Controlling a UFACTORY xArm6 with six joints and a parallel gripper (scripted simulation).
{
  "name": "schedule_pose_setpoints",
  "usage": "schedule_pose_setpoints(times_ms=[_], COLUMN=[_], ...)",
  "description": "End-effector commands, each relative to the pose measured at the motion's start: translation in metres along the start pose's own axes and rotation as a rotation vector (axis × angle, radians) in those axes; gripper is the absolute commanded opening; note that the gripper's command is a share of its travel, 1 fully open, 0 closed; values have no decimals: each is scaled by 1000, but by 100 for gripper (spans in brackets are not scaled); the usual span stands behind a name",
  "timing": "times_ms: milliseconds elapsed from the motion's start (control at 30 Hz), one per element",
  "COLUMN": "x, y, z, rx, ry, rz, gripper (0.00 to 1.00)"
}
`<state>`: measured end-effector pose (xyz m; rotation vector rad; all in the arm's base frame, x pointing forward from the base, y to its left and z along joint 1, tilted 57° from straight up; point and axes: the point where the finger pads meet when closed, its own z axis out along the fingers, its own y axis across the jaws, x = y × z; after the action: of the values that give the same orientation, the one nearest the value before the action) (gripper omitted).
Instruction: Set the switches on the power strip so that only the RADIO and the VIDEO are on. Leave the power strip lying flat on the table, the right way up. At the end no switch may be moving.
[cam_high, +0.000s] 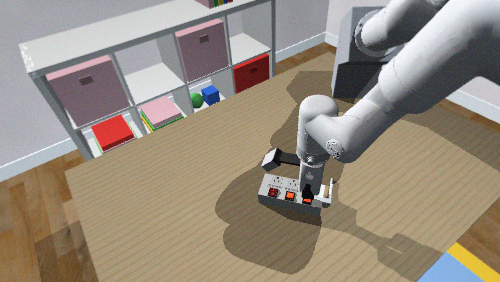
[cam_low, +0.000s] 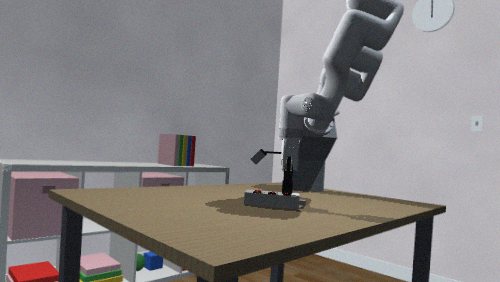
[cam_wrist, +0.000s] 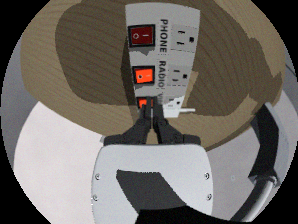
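Note:
A grey power strip (cam_high: 267, 198) (cam_low: 260, 201) (cam_wrist: 182, 16) lies flat on the wooden table (cam_high: 165, 200) (cam_low: 175, 220), the right way up. It has three red rocker switches in a row. In the wrist view the PHONE switch (cam_wrist: 140, 36) is dark, the RADIO switch (cam_wrist: 144, 75) glows bright orange, and the third switch (cam_wrist: 143, 102) glows orange under my fingertips. My gripper (cam_high: 307, 195) (cam_low: 287, 188) (cam_wrist: 151, 103) is shut and empty, pointing straight down with its tips on that third switch.
A white shelf unit (cam_high: 125, 30) with pink and red boxes stands beyond the table's far left edge. A dark grey block (cam_high: 350, 75) stands at the table's far side behind the arm. The wrist camera's bracket (cam_high: 272, 160) juts out left of the gripper.

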<state>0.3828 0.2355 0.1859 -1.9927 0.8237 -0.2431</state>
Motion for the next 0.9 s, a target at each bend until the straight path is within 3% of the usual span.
schedule_pose_setpoints(times_ms=[0, 533, 867], x=[0, 0, 0], y=[-1, -1, -1], z=[0, -34, -39], rx=[2, 2, 2], ry=[-1, -1, -1], rz=[-1, -1, -1], gripper=[0, 0, 0])
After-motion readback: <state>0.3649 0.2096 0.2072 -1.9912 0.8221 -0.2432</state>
